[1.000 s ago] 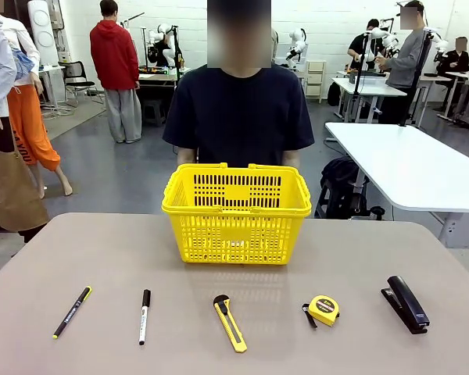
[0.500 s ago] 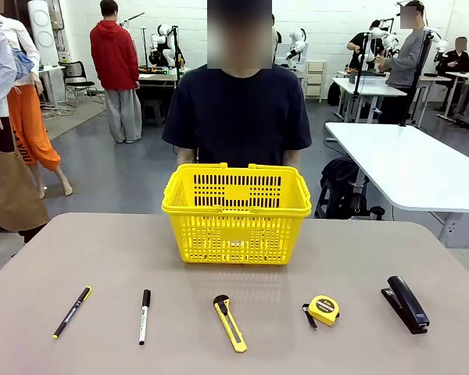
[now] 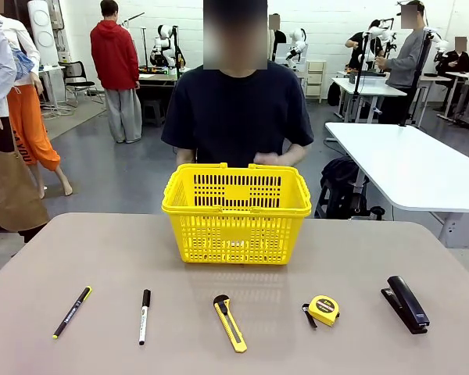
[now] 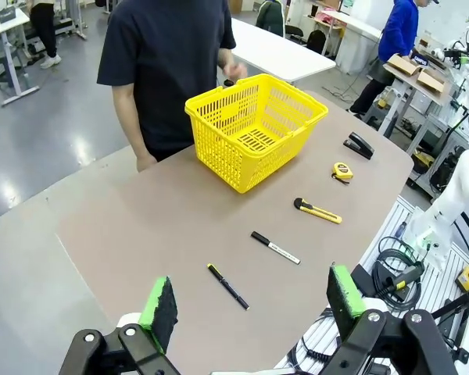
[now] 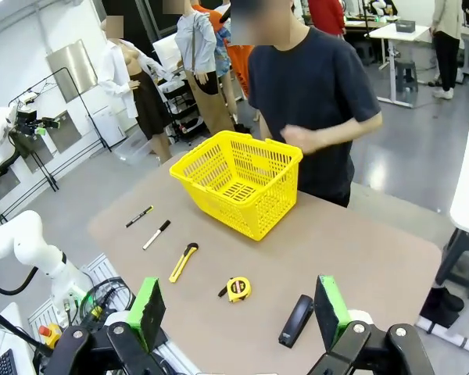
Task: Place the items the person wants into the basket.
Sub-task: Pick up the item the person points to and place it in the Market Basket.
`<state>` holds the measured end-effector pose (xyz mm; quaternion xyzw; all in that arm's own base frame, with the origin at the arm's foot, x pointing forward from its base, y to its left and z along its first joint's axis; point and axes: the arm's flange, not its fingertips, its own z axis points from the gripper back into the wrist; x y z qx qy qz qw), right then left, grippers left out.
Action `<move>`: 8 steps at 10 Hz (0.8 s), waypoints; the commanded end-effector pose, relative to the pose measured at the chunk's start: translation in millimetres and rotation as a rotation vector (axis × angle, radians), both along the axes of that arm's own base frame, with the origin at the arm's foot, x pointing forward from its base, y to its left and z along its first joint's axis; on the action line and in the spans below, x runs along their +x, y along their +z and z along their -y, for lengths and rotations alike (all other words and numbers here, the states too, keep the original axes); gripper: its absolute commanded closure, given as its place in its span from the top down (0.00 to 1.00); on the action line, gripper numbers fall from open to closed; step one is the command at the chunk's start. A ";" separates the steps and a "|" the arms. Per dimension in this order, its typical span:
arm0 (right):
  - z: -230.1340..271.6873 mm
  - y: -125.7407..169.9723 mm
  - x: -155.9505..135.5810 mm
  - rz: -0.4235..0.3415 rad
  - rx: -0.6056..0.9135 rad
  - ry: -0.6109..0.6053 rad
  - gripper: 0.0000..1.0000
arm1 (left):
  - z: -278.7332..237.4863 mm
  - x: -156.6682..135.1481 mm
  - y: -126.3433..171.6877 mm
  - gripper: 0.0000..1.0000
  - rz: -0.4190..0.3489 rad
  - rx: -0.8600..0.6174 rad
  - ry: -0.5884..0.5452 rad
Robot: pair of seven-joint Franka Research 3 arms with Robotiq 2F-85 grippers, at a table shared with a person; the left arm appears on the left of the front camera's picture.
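Observation:
The yellow basket (image 3: 236,212) stands at the table's far middle, before the person (image 3: 238,109) in a dark T-shirt, whose hand (image 3: 267,158) is raised just behind its rim. Along the near edge lie a white marker with a black cap (image 3: 144,316), a yellow-and-black utility knife (image 3: 230,322) and a round yellow tape measure (image 3: 324,309). My left gripper (image 4: 250,301) hangs open high above the table, nothing between its green pads. My right gripper (image 5: 238,307) is likewise open and high. Both wrist views take in the basket (image 4: 254,127) (image 5: 236,180).
A thin black pen with a yellow tip (image 3: 72,312) lies at the near left and a black stapler (image 3: 406,303) at the near right. The tabletop (image 3: 102,258) is bare between the row of tools and the basket. White tables stand beyond at the right.
The person's hand has come up behind the basket's far rim. The tools, the basket and both grippers have not moved.

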<state>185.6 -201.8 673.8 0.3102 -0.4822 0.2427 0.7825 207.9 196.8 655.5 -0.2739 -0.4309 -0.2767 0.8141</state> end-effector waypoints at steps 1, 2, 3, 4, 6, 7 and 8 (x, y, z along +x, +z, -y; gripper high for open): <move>0.6 -0.9 -0.3 0.010 0.007 0.019 1.00 | -0.1 -0.2 1.5 1.00 0.012 0.006 -0.014; 0.6 -0.9 -0.3 0.010 0.007 0.019 1.00 | -0.1 -0.2 1.5 1.00 0.012 0.006 -0.014; 0.6 -0.9 -0.3 0.010 0.007 0.019 1.00 | -0.1 -0.2 1.5 1.00 0.012 0.006 -0.014; 0.6 -0.9 -0.3 0.010 0.007 0.019 1.00 | -0.1 -0.2 1.5 1.00 0.012 0.006 -0.014; 0.6 -0.9 -0.3 0.010 0.007 0.019 1.00 | -0.1 -0.2 1.5 1.00 0.012 0.006 -0.014; 0.6 -0.9 -0.3 0.010 0.007 0.019 1.00 | -0.1 -0.2 1.5 1.00 0.012 0.006 -0.014; 0.6 -0.9 -0.3 0.010 0.007 0.019 1.00 | -0.1 -0.2 1.5 1.00 0.012 0.006 -0.014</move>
